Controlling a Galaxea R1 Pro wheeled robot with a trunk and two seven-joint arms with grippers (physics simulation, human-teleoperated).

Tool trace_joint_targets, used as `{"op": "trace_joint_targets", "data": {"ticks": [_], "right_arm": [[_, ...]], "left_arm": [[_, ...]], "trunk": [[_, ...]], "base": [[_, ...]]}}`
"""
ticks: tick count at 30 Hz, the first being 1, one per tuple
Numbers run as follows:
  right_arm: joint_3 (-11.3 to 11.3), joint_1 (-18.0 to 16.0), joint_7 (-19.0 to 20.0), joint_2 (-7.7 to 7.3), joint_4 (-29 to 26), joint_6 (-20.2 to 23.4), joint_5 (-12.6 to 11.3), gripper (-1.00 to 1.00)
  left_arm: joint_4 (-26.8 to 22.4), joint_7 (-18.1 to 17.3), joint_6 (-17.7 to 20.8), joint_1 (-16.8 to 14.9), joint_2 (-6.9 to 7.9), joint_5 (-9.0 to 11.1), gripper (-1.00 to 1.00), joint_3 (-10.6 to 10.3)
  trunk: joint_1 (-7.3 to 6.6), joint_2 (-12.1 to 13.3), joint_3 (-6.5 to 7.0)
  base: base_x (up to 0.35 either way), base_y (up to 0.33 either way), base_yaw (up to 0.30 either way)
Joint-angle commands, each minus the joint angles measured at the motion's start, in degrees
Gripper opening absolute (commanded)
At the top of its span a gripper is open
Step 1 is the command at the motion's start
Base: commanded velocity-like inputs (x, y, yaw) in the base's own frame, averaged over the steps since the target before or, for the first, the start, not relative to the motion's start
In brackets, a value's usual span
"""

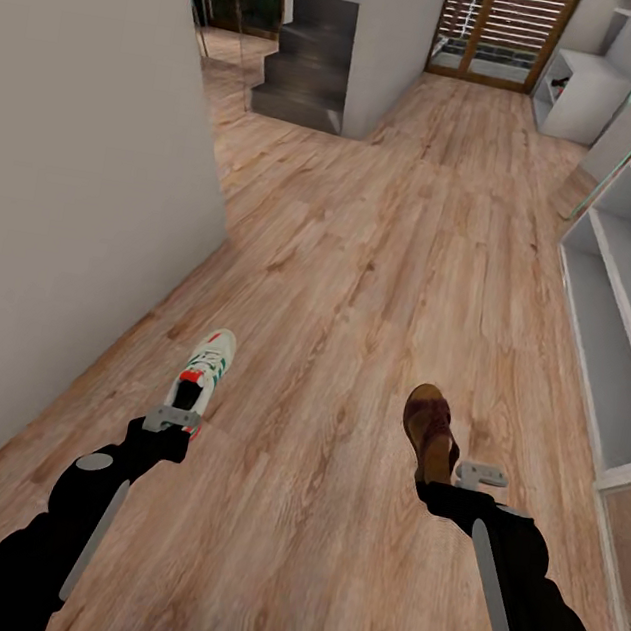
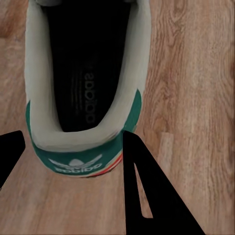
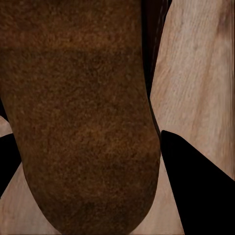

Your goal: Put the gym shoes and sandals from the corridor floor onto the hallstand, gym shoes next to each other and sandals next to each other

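Observation:
One cream-white gym shoe (image 1: 205,368) with green stripes and a red-orange tongue mark sticks out forward from my left gripper (image 1: 173,423). In the left wrist view the black fingers (image 2: 142,191) press both sides of its green heel (image 2: 78,159), so the gripper is shut on it. A dark brown sandal (image 1: 429,429) is tilted on edge at my right gripper (image 1: 479,473). The right wrist view has that gripper's fingers (image 3: 196,186) tight against the sandal's brown heel end (image 3: 83,122). Far down the corridor at the right stands the pale hallstand (image 1: 583,93). The other shoe and sandal are out of view.
Light wood plank floor (image 1: 364,262) runs ahead. A pale wall (image 1: 87,150) is close on my left. Dark grey stair steps (image 1: 308,62) rise at the far left, beside a grey pillar (image 1: 396,45). Another pale shelf unit (image 1: 621,301) lines the right side.

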Motion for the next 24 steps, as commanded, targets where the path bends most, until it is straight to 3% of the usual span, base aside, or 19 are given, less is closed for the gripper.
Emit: {"op": "trace_joint_targets", "data": {"ticks": [1, 24], "right_arm": [[0.0, 0.0, -0.1, 0.00, 0.0, 0.2, -0.5, -1.00], [0.0, -0.1, -0.1, 0.00, 0.0, 0.2, -0.5, -1.00]], "left_arm": [[-0.1, -0.4, 0.3, 0.0, 0.03, -0.5, -1.00, 0.0], [-0.1, -0.4, 0.3, 0.0, 0.03, -0.5, -1.00, 0.0]], "trunk": [[0.03, 0.0, 0.03], [0.03, 0.0, 1.65]], "base": [[0.333, -0.043, -0.235], [0.333, -0.019, -0.235]]}}
